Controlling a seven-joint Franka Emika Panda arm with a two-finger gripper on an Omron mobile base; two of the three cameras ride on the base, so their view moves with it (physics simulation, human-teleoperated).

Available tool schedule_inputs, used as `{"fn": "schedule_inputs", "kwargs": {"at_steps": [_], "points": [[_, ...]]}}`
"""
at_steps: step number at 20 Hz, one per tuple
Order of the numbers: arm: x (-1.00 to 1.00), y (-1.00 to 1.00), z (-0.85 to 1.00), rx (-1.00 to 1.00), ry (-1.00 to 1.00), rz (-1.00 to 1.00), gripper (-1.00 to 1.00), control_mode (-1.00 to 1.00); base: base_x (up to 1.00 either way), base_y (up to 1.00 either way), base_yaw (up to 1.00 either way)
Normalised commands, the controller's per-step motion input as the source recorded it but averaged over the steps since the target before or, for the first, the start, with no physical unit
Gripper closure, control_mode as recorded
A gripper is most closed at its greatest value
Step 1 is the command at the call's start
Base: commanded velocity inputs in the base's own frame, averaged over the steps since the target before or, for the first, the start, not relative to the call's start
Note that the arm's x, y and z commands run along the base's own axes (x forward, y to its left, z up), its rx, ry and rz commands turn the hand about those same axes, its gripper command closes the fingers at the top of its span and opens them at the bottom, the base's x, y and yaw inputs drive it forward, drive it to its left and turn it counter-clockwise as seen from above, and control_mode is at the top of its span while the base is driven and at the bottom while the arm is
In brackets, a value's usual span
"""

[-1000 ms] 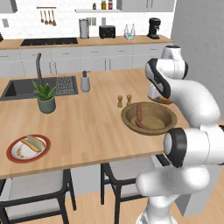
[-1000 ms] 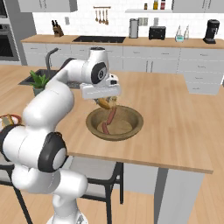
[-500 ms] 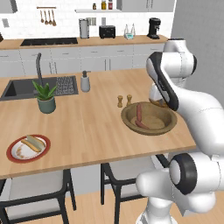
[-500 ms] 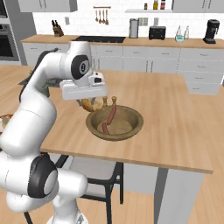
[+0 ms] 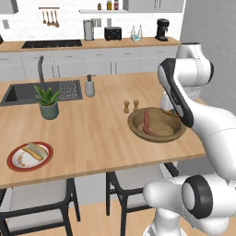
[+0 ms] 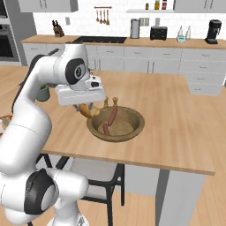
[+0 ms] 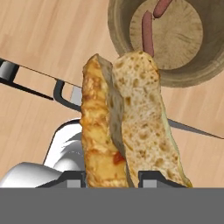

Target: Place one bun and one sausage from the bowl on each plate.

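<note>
- Bun point(image 7: 124, 127) is a split roll, long axis running out from the fingertips toward the bowl point(image 7: 127, 65) in hand view.
- Gripper point(image 7: 111, 177) is clamped on the bun's near end and carries it above the counter point(image 6: 176, 128), beside the bowl rim.
- Two sausages point(image 6: 110, 119) lie in the bowl.
- Plate point(image 5: 27, 156), far left, has only a bun.

split golden-brown bun point(image 7: 127, 127): clamped upright in hand point(image 7: 111, 177) | round brown wooden bowl point(image 7: 122, 43): below-ahead, two reddish sausages point(image 7: 148, 37) inside | red-rimmed plate point(image 5: 14, 165): far off, holds only a bun
</note>
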Motion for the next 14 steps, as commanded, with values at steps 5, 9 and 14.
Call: {"fn": "schedule_inputs", "kwargs": {"at_steps": [5,9,14], "points": [[0.0,0.0,0.0,0.0,0.0,0.0,1.0,-1.0,0.0,0.0,0.0],[0.0,0.0,0.0,0.0,0.0,0.0,1.0,-1.0,0.0,0.0,0.0],[0.0,0.0,0.0,0.0,0.0,0.0,1.0,1.0,0.0,0.0,0.0]]}}
